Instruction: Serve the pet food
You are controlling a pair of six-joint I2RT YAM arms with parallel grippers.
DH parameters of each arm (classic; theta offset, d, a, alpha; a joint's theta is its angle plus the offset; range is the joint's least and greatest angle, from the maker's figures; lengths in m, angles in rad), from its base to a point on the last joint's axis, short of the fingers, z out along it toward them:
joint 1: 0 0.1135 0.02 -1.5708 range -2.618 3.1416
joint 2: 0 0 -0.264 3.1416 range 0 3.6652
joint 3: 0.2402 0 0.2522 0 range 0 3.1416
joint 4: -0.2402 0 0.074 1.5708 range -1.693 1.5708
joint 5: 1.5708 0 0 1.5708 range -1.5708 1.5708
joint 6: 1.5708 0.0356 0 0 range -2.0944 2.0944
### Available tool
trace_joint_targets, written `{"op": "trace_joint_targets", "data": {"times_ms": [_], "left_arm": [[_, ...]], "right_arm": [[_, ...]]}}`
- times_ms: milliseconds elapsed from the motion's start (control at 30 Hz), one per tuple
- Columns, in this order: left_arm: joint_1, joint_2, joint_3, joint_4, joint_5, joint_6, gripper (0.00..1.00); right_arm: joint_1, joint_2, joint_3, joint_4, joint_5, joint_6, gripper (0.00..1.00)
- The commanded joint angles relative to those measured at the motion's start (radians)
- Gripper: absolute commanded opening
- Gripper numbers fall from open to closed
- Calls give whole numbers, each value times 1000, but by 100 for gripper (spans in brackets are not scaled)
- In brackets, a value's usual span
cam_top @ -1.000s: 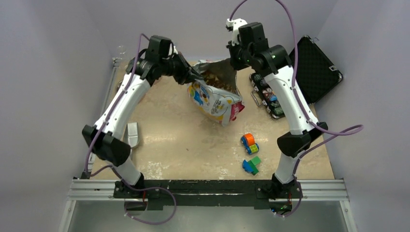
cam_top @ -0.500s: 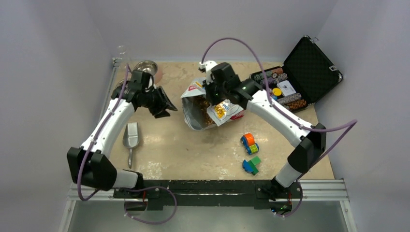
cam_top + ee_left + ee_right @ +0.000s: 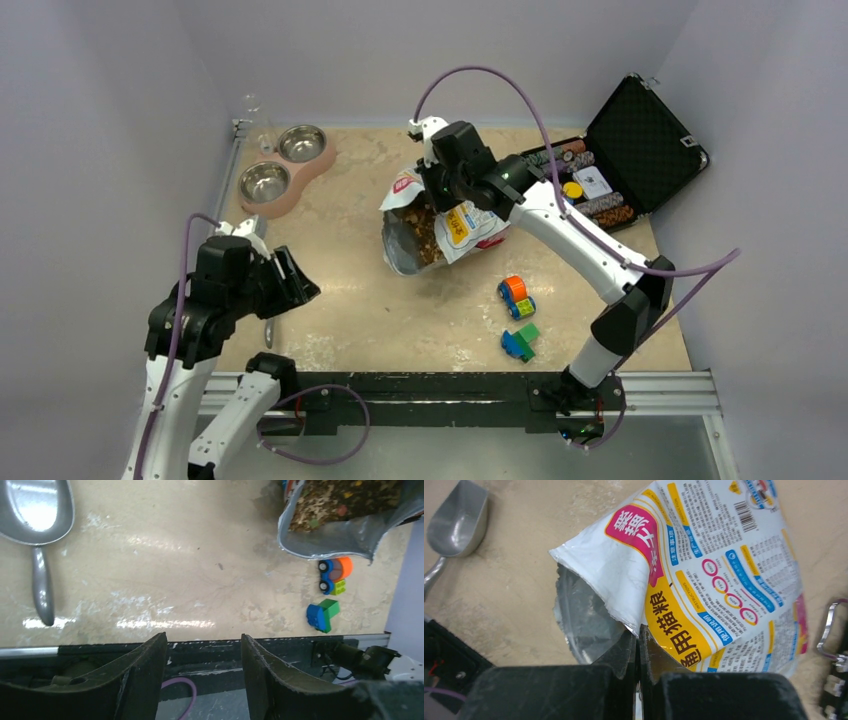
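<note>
The white, yellow and red bag [image 3: 462,228] lies at mid-table with its mouth open toward the near left. Brown pet food [image 3: 424,232] shows inside it, and also in the left wrist view as pet food [image 3: 340,500] within the bag's silver rim [image 3: 345,535]. My right gripper [image 3: 443,193] is shut on the torn upper edge of the bag [image 3: 704,555]; its jaws [image 3: 639,630] are pinched on the foil. My left gripper [image 3: 297,283] hangs open over the near left of the table, with nothing between its fingers [image 3: 203,638].
A metal scoop [image 3: 35,510] lies on the table at the left, also seen from the right wrist as the scoop [image 3: 456,522]. A pink double bowl [image 3: 285,165] stands at the back left. An open case of poker chips [image 3: 600,170] is at the back right, and toy blocks [image 3: 517,297] lie near right.
My left gripper has let go of the bag, opened, and pulled back to the near left. The right arm has brought the bag down onto the table, still gripping its edge.
</note>
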Motion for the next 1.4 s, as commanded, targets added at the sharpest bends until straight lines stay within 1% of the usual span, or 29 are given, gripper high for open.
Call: {"op": "trace_joint_targets", "data": {"times_ms": [0, 33, 67, 100, 167, 200, 233, 333, 400, 533, 667, 700, 767, 800, 867, 967, 1033, 1067, 1100, 1133, 1200, 1233, 1267, 1333, 1367], "left_arm": [[1, -18, -40, -107, -105, -58, 59], [1, -29, -58, -105, -131, -90, 61], [1, -29, -72, -107, -156, -112, 64], [1, -12, -79, -107, -177, -122, 67], [1, 65, -77, -100, -198, -108, 68], [2, 121, -69, -110, -224, -108, 71], [2, 178, -57, -119, -268, -114, 74], [22, 319, -20, -146, -408, -171, 85], [54, 360, -37, -110, -428, -207, 92], [159, 454, -119, 14, -370, -242, 95], [215, 527, -155, 25, -426, -321, 97], [218, 533, -176, 44, -440, -330, 97], [267, 569, -225, 136, -410, -291, 97], [290, 605, -234, 179, -386, -257, 96], [297, 681, -209, 248, -364, -199, 93], [304, 745, -193, 266, -387, -187, 90], [304, 776, -216, 304, -380, -194, 83], [304, 796, -237, 343, -358, -197, 77], [304, 818, -252, 379, -305, -193, 71], [304, 844, -253, 393, -287, -191, 67], [304, 878, -218, 390, -273, -163, 64], [304, 883, -200, 388, -271, -145, 58], [304, 879, -185, 400, -245, -127, 52], [305, 871, -179, 460, -176, -124, 48], [305, 883, -172, 493, -134, -125, 44]], "right_arm": [[51, -16, -174, 258, -194, 156, 0], [65, 52, -128, 208, -239, 179, 0], [85, 103, -59, 122, -216, 182, 0], [109, 104, -35, 89, -173, 165, 0], [125, 8, -108, 152, -152, 135, 0], [118, -42, -153, 201, -159, 129, 0], [106, -72, -163, 208, -176, 127, 0], [99, -74, -106, 126, -231, 114, 0], [101, -91, -110, 110, -279, 118, 0], [101, -171, -222, 194, -381, 172, 0], [99, -204, -233, 176, -425, 140, 0], [97, -211, -234, 169, -421, 128, 0], [92, -227, -237, 161, -416, 108, 0], [91, -237, -246, 170, -423, 103, 0], [87, -259, -267, 194, -446, 97, 0], [84, -259, -250, 161, -456, 79, 0], [82, -273, -254, 149, -442, 65, 0], [79, -283, -272, 159, -434, 64, 0], [74, -291, -279, 167, -431, 65, 0], [63, -294, -279, 161, -433, 70, 0], [42, -296, -260, 129, -440, 79, 0], [35, -304, -259, 123, -436, 78, 0], [34, -317, -268, 130, -427, 76, 0], [33, -341, -288, 144, -406, 69, 0], [32, -348, -294, 147, -397, 69, 0]]}}
